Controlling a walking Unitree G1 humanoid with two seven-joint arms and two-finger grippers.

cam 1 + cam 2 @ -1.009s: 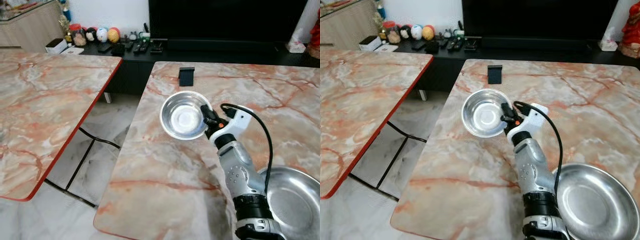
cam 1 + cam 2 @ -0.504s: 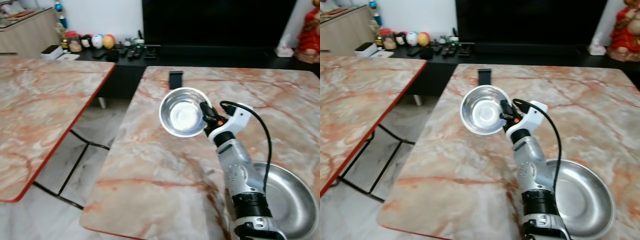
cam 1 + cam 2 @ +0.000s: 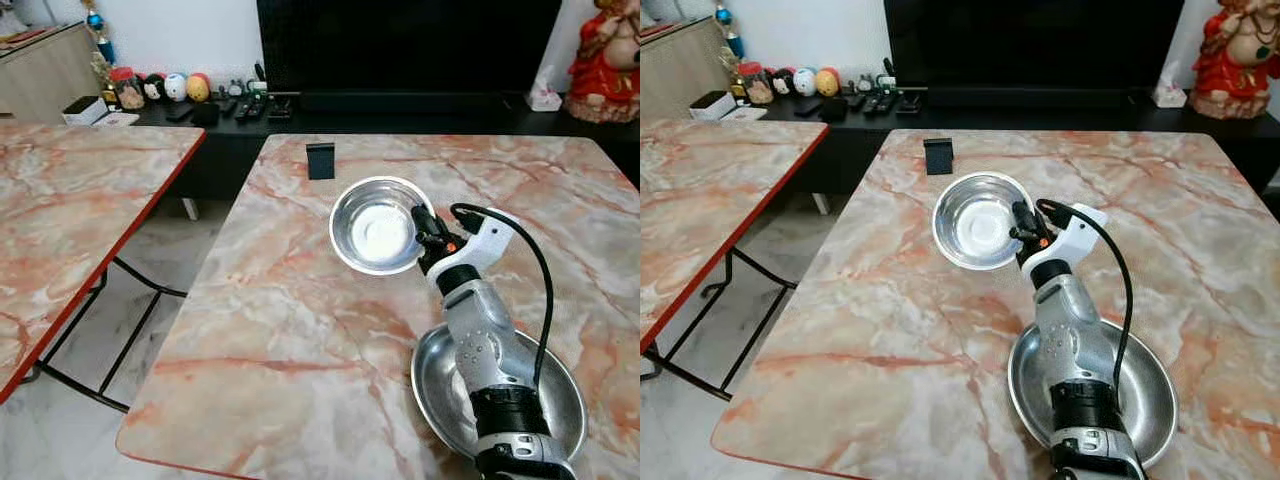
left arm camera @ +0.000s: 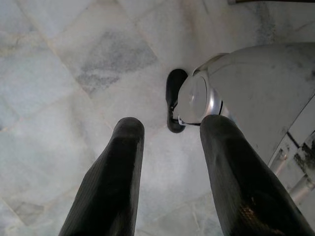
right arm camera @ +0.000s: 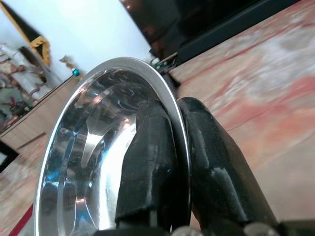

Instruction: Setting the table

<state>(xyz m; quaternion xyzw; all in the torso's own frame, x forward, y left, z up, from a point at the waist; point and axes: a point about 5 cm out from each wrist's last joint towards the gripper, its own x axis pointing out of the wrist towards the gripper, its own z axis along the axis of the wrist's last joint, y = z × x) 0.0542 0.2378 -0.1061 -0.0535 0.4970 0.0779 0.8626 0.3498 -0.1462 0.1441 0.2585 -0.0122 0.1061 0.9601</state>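
My right gripper is shut on the rim of a small steel bowl and holds it tilted well above the marble table. In the right wrist view one black finger lies inside the bowl and the other outside the rim. A larger steel bowl rests on the table near the front right, partly under my right forearm. My left gripper hangs open over the tiled floor, with nothing between its fingers.
A small black stand sits near the table's far left edge. A second marble table with a red edge stands to the left across a floor gap. Behind are a dark TV console with ornaments and a red figurine.
The whole view has shifted as the camera moved. The held small bowl now lies further right of the black stand, and the large bowl shows more fully under my forearm.
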